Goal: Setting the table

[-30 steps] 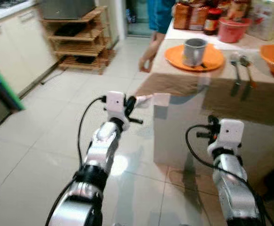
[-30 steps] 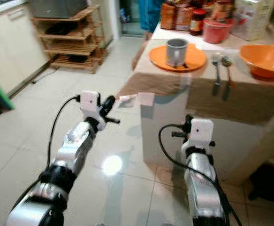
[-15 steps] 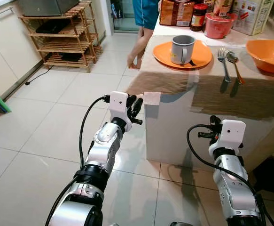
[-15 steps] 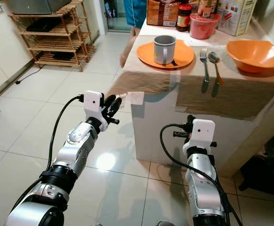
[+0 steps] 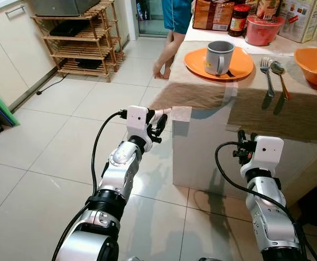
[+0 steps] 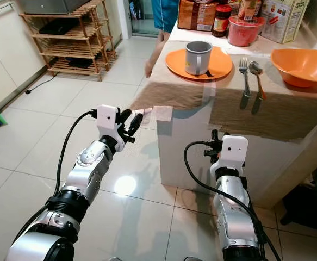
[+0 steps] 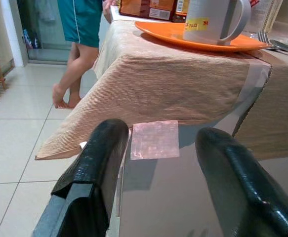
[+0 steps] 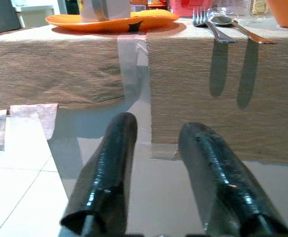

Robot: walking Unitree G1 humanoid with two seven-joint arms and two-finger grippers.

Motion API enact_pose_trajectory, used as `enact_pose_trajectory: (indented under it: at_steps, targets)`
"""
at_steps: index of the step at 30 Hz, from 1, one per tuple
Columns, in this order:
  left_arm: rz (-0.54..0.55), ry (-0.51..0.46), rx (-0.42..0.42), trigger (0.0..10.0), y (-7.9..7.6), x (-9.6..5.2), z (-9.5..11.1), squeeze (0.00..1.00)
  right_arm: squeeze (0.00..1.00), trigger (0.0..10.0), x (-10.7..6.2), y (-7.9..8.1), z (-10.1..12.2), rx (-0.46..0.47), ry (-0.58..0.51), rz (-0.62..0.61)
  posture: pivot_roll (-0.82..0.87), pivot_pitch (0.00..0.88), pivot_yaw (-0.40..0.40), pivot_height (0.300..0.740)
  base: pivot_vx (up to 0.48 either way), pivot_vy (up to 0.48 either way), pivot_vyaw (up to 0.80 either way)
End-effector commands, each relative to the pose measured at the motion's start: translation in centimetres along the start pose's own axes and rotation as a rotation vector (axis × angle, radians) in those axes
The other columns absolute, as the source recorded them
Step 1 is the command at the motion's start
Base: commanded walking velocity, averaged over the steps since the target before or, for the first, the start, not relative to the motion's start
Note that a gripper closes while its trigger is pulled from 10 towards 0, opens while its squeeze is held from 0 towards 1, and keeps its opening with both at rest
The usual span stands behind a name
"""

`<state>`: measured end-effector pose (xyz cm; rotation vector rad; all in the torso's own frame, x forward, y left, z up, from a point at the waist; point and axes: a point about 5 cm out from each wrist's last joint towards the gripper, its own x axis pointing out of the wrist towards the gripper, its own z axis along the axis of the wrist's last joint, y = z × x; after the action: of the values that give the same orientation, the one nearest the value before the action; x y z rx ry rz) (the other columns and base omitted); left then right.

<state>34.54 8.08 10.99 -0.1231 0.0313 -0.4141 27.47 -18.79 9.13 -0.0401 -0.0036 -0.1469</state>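
Nearest, the left gripper [image 5: 159, 123] was raised level with the near left corner of the tabletop [image 5: 212, 92], its fingers [image 7: 97, 160] spread apart and gripping nothing; a small pinkish patch [image 7: 155, 139] stuck to the table's side showed between them. To the right, the right gripper [image 5: 244, 142] was held at about the same height, facing the table's front panel below the hanging cloth, its fingers [image 8: 106, 170] parted with a narrow gap and empty. Both arms appeared held forward in readiness for an approach rather than a grasp, since neither was within reach of the settings. On the tabletop, two beige mats [image 5: 280, 111] draped over the near edge. Farther in, a grey mug [image 5: 218, 57] stood on an orange plate [image 5: 245, 68] at the left setting; a fork [image 5: 267, 73] and spoon [image 5: 279, 73] lay side by side to its right, and an orange bowl [image 5: 316, 65] sat at the right edge. Jars and boxes [image 5: 256, 19] lined the far side. Beyond the far left corner, a person [image 5: 172, 32] stood barefoot.
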Motion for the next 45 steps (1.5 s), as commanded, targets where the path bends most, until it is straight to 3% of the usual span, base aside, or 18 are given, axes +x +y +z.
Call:
enact_pose_trajectory:
  at_steps: [1, 23, 27, 28, 35, 36, 45]
  targets:
    - [-0.015, -0.022, 0.021, 10.0, -0.07, 0.19, 0.61, 1.00, 1.00, 10.0, 0.04, -0.04, 0.01, 0.003, -0.005, -0.015, -0.04, 0.000, 0.088, 0.740, 0.000, 0.000, 0.00]
    - [0.001, -0.029, 0.032, 10.0, -0.13, 0.34, 0.67, 1.00, 1.00, 10.0, -0.11, -0.38, 0.03, 0.000, -0.018, -0.026, -0.05, 0.000, 0.092, 0.740, 0.000, 0.000, 0.00]
    - [0.000, -0.037, 0.026, 10.0, -0.10, 0.36, 0.82, 1.00, 1.00, 10.0, -0.09, -0.41, -0.10, -0.039, -0.003, -0.013, -0.05, 0.000, 0.091, 0.740, 0.000, 0.000, 0.00]
    - [0.012, -0.039, 0.016, 10.0, 0.05, 0.34, 0.85, 1.00, 0.00, 10.0, -0.08, -0.20, -0.09, -0.042, -0.004, 0.005, -0.05, 0.000, 0.091, 0.740, 0.000, -0.349, 0.00]
    - [-0.028, -0.036, 0.007, 10.0, -0.23, 0.42, 0.91, 1.00, 0.00, 10.0, 0.06, -0.14, -0.03, -0.039, -0.009, 0.002, -0.05, 0.000, 0.089, 0.740, 0.000, -0.456, 0.00]
    - [-0.040, -0.041, 0.008, 10.0, -0.37, 0.42, 0.97, 0.00, 0.00, 10.0, 0.08, -0.16, -0.05, -0.044, -0.008, 0.000, -0.05, 0.000, 0.091, 0.740, 0.000, -0.450, 0.00]
    - [-0.032, -0.031, 0.020, 10.0, -0.34, 0.53, 0.93, 0.00, 0.00, 10.0, 0.10, 0.10, -0.08, -0.048, -0.008, 0.011, -0.05, 0.000, 0.092, 0.740, 0.000, -0.440, 0.00]
